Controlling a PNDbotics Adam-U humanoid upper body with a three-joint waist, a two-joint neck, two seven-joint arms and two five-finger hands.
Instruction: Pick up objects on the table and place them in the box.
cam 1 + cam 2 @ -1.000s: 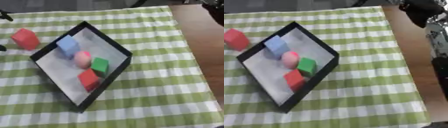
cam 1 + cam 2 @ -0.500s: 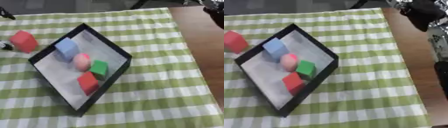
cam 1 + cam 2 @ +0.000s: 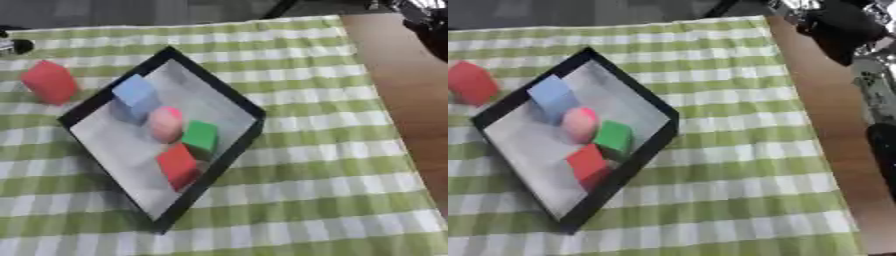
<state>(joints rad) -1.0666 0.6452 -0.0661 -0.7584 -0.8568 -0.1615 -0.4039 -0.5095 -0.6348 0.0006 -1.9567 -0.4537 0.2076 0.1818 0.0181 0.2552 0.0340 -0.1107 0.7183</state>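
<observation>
Looks like a robot test bench or lab set up as a tabletop exercise, not a home. Wooden desk (image 3: 833,145) half covered by a green-and-white checked tablecloth (image 3: 306,165), with a black-rimmed shallow box (image 3: 229,155) holding plain coloured blocks: blue block (image 3: 136,95), green block (image 3: 200,135), red block (image 3: 178,164), plus a pink rounded object (image 3: 165,122). Another red block (image 3: 49,81) outside on the cloth. Dark floor (image 3: 131,11) beyond the far edge.
</observation>
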